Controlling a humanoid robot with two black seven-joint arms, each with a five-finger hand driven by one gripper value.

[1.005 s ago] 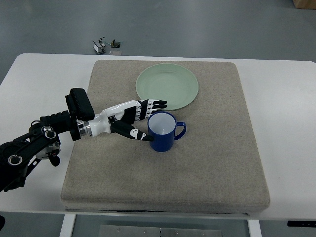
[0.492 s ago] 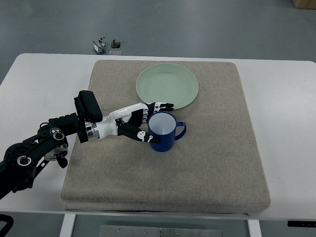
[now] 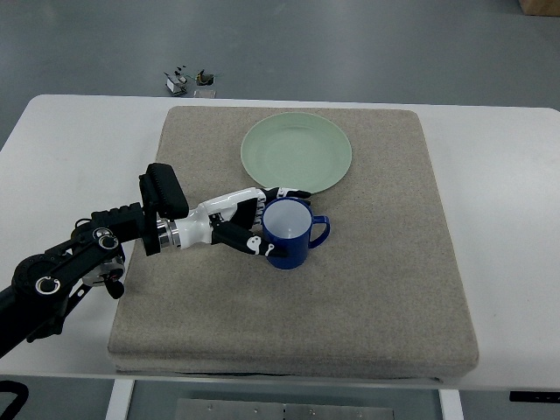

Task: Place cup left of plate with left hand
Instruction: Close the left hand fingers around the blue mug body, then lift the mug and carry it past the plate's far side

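A blue cup (image 3: 294,248) with its handle to the right stands upright on the grey mat (image 3: 394,262), just in front of the pale green plate (image 3: 297,150). My left hand (image 3: 280,220) reaches in from the left and brackets the cup. Its fingers (image 3: 289,192) lie along the cup's far side, between cup and plate. The thumb (image 3: 255,246) rests at the cup's near left side. The fingers are still spread and the cup stands on the mat. The right arm does not show.
The mat covers most of a white table (image 3: 507,219). Bare mat lies left of the plate (image 3: 201,144). My left forearm (image 3: 166,223) crosses the mat's left edge. Small metal parts (image 3: 188,80) lie on the floor beyond the table.
My left hand has slid slightly further right around the cup, fingers behind and thumb in front. The cup and plate have not moved.
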